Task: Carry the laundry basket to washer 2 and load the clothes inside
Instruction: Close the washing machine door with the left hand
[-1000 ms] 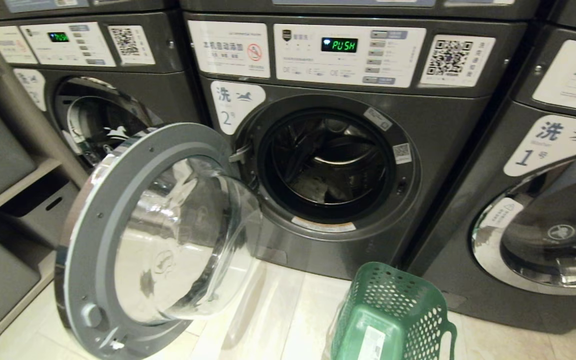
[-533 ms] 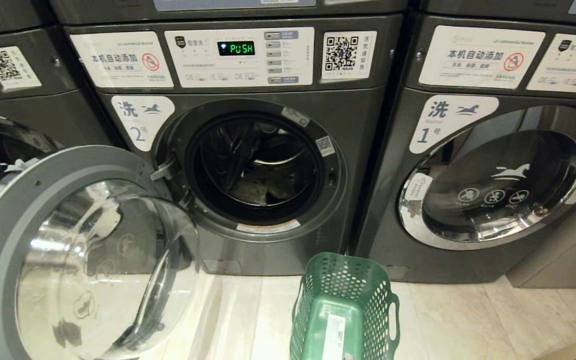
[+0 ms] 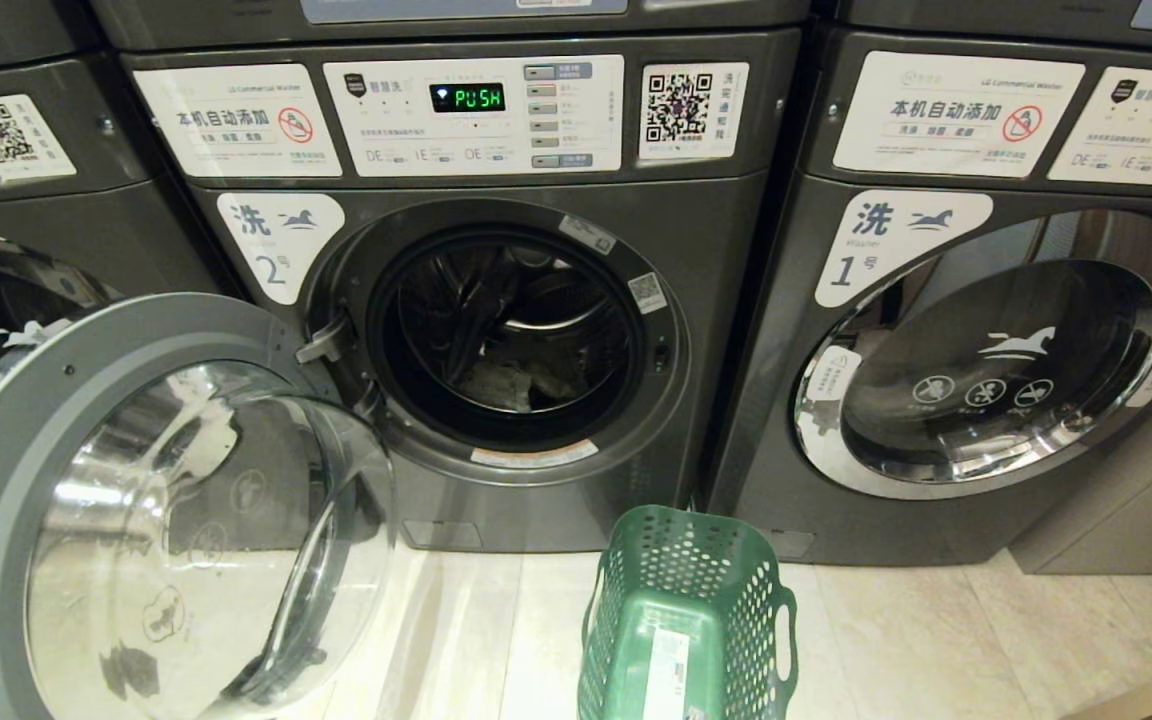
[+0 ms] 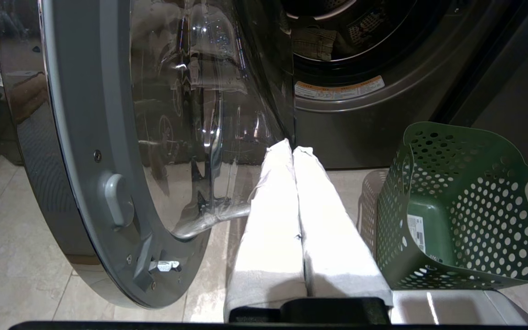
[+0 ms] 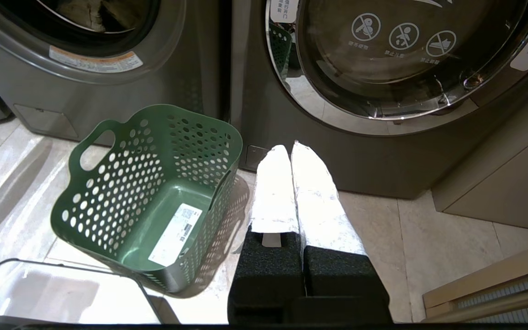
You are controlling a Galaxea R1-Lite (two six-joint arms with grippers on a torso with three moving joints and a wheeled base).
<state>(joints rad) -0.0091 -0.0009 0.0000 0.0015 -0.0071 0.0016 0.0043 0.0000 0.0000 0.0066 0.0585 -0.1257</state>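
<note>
Standing on the pale floor between the two grey machines, the laundry basket (image 3: 688,610) is showing only its white sticker inside. The head view is taking in washer 2 (image 3: 496,300) with its door (image 3: 151,510) swung wide to the robot's left, and the clothes (image 3: 511,385) are lying low in the drum. That view is catching neither arm. The left wrist view is showing the left gripper (image 4: 291,149) with its white fingers pressed together on nothing, hanging between the open door and the basket. The right wrist view is showing the right gripper (image 5: 290,149) likewise pinched together and holding nothing, pointing at the base of washer 1 (image 5: 383,114), just beside the basket.
</note>
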